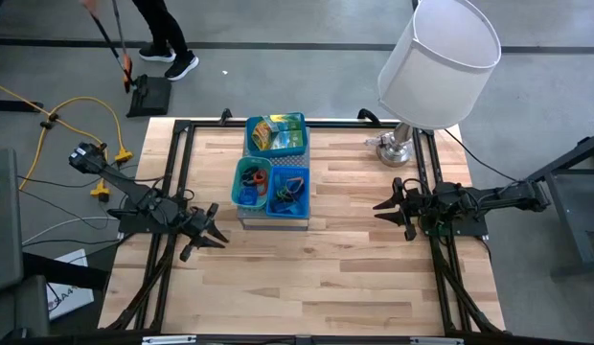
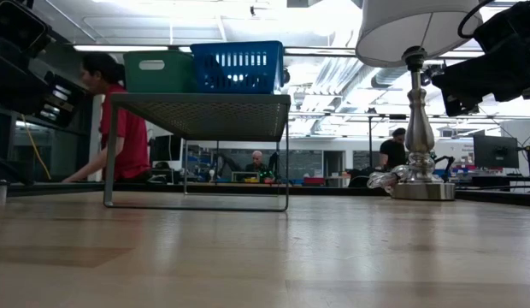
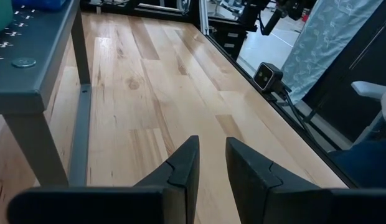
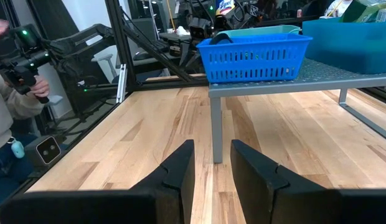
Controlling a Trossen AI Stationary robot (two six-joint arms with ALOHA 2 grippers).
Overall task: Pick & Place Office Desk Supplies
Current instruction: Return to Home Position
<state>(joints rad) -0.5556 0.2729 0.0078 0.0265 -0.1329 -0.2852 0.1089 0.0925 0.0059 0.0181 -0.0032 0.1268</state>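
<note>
Supplies (image 1: 275,135) between left gripper (image 1: 217,226), right gripper (image 1: 383,211)

Black jointed arms (image 1: 148,206), wedge-fingered hands (image 3: 211,143) (matte)

We note: smooth satin pale-wood tabletop (image 1: 326,278); matt grey perforated metal shelf (image 4: 275,84); blue slotted plastic basket (image 4: 255,57); polished silver metal lamp base (image 2: 421,190).

Grey floor (image 1: 307,21) is surrounding the wooden table (image 1: 326,278). A yellow cable (image 1: 86,100) is trailing behind the left gripper (image 1: 216,228). A white-shaded lamp (image 1: 439,57) is standing near the right gripper (image 1: 383,211). A ceiling strip light (image 2: 111,47) is glowing above a person in red (image 2: 124,120).
</note>
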